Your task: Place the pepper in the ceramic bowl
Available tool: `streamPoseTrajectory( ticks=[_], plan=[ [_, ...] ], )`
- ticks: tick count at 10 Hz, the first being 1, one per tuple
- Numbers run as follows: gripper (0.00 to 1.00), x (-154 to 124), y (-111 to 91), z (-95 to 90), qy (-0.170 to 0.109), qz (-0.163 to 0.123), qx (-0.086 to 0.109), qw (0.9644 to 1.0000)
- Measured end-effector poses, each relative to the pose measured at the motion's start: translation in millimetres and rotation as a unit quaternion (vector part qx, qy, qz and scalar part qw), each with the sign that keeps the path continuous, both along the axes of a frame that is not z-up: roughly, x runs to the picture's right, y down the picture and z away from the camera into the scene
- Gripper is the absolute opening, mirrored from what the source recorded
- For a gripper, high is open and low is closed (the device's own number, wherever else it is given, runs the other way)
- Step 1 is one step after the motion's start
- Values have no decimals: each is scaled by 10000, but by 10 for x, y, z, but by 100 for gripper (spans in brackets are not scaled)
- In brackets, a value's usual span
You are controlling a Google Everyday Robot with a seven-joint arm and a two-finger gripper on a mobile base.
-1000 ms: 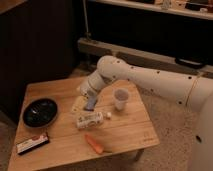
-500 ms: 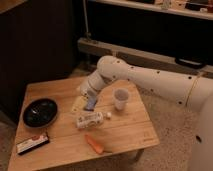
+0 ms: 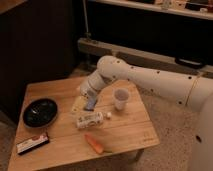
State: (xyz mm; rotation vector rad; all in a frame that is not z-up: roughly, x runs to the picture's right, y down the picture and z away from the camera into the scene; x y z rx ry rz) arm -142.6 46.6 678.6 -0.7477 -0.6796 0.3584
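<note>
The pepper [image 3: 94,143] is a small orange-red tapered piece lying near the front edge of the wooden table [image 3: 125,130]. Far to its left, by the table's left side, sits the black ceramic bowl [image 3: 40,112], with nothing inside that I can make out. My gripper [image 3: 86,104] hangs at the end of the white arm over the middle of the table, pointing down, behind the pepper and to the right of the bowl. It stands open and I see nothing held in it.
A white labelled bottle [image 3: 90,120] lies on its side just in front of the gripper. A small white cup [image 3: 120,98] stands to the right. A flat red-and-white packet [image 3: 32,143] lies at the front left corner.
</note>
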Motion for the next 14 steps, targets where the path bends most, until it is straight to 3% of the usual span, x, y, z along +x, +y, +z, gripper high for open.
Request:
streamPoseTrajectory(
  ticks=[2,4,6,10,14],
  plan=[
    [80,21,2,-28,225,-253,115,9994],
    [80,110,151,-154,503,-600,177,9968],
    [80,244,395,-299,456,-582,126,9972],
    [80,396,1078,-282,316,-266,-253,9988],
    [80,368,1563,-84,495,-166,-651,9965]
  ],
)
